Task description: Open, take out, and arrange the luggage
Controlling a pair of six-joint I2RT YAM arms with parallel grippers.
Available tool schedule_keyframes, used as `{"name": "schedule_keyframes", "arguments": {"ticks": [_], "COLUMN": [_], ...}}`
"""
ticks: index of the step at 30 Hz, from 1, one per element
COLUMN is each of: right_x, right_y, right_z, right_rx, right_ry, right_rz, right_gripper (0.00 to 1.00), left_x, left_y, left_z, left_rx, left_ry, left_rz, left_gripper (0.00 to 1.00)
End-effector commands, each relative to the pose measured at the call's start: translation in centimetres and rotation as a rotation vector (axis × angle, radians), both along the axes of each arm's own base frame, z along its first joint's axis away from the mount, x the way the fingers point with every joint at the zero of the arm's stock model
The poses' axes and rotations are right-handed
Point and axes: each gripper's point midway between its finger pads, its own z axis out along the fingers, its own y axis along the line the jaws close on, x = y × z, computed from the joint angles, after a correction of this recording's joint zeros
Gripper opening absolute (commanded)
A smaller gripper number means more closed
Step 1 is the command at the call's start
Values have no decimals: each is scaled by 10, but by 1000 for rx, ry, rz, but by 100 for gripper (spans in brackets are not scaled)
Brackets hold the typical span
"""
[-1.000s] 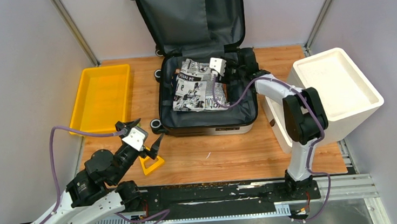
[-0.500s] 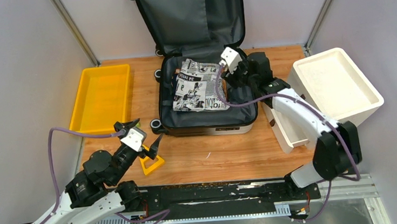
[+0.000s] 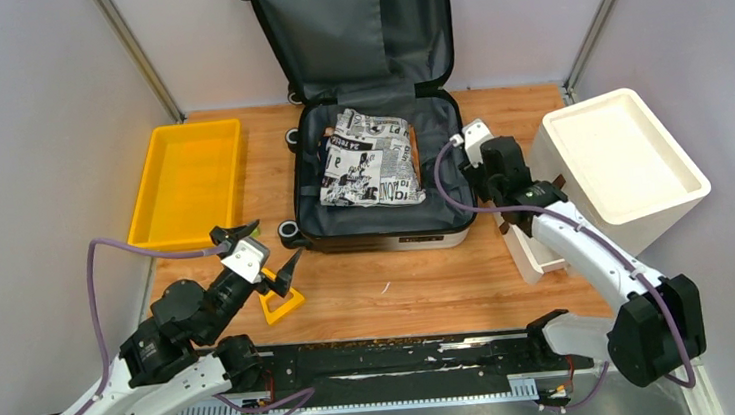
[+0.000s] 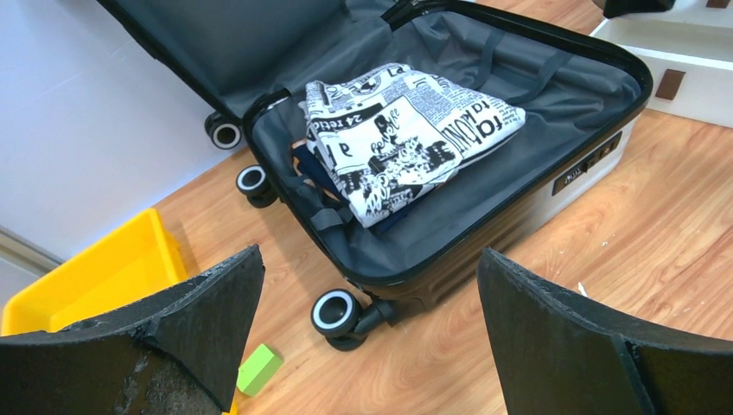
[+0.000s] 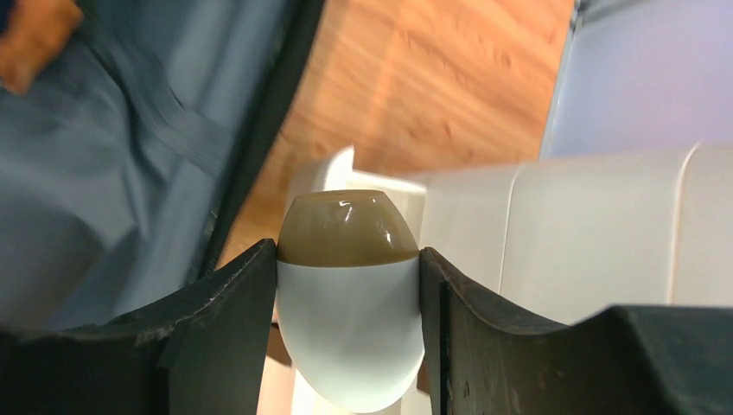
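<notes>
Table (image 3: 421, 288) lies partly bare before the luggage (image 3: 386, 234) — white bin (image 3: 663, 217) crowds its right.

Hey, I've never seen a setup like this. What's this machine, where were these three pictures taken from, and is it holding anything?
These are two robot arms bolted at the near edge of a wooden table. One picture looks down from above and behind them. The other two come from a camera on each wrist, so each shows that arm's own pincer at the bottom. On the table lies an open suitcase with a folded newspaper-print cloth inside, a yellow tray to its left and a white bin to its right. The left pincer is wide open and empty. The right pincer grips a small egg-shaped object, white with a brown cap.
</notes>
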Motion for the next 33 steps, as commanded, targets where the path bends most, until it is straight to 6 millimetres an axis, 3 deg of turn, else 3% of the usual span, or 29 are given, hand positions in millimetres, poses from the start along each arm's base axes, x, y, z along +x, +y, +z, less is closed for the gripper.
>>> {"name": "schedule_keyframes", "arguments": {"ticks": [1,6,12,14,18,24,29,33], "right_x": [-15,-32,-45,-46,-47,-47,-49,-48], "right_y": [-39,-57,-71,-75,-78,-72,-67,-51], "right_z": [-14,-48,-68,-69,-69,-69,-72,-67], "right_rx": [-67,-108,-139,-156,-169,-150,-135,-58], "right_ry": [24,115,174,178,189,207,241,255], "right_rz": [-175,-251,-295,-312,-324,-296,-270,-214], "right_gripper": [17,17,24,28,47,66,70,66], "left_x": [-2,-3,-3,-3,-3,-3,-3,-3], "left_y": [-2,-3,-6,-5,-5,-4,-4,-4], "left_z": [12,13,12,11,12,12,12,12], "left_rx": [-36,-38,-34,-33,-34,-35,-35,-36], "left_ry": [-30,-30,-26,-26,-27,-28,-28,-29], "left_rz": [-21,-25,-33,-32,-30,-28,-30,-31], "left_gripper": [100,100,100,100,100,100,100,100]}}
